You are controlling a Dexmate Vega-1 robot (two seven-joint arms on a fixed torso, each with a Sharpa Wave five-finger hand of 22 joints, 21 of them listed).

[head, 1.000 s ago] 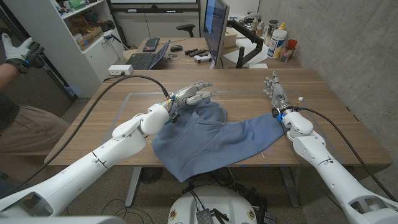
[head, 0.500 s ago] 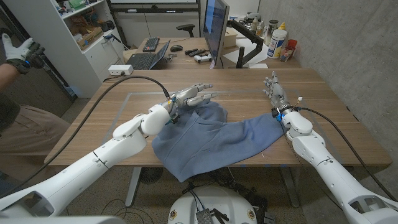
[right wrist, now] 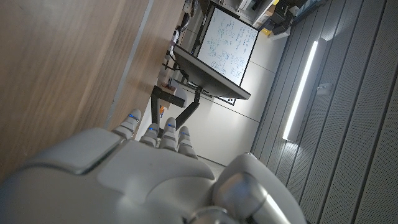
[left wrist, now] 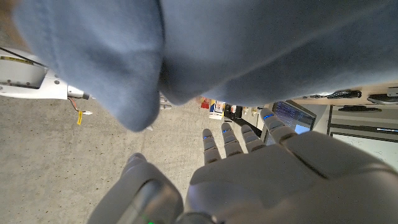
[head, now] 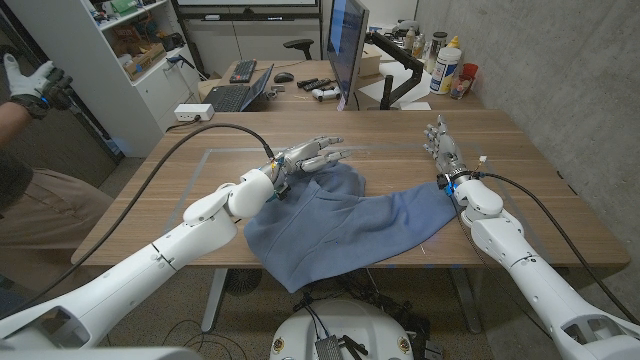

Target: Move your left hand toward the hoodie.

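Note:
A blue hoodie (head: 340, 225) lies crumpled across the middle of the wooden table (head: 530, 160), part of it draping over the near edge. My left hand (head: 308, 154) hovers at the hoodie's far left corner, fingers spread and pointing to the right, holding nothing. The left wrist view has the blue hoodie (left wrist: 249, 43) close beyond that left hand (left wrist: 261, 168). My right hand (head: 442, 140) stands at the hoodie's right end, fingers straight and pointing away from me, holding nothing. In the right wrist view the right hand (right wrist: 149, 168) is over bare wood.
A black cable (head: 215, 128) loops over the table's left part to my left arm. A monitor (head: 346, 45), laptop (head: 240, 95) and bottles (head: 447, 65) stand on a desk behind the table. A person's gloved hand (head: 35, 82) is at the far left.
My left hand has edged slightly to the right along the hoodie's far edge. The right arm and the hoodie have not moved.

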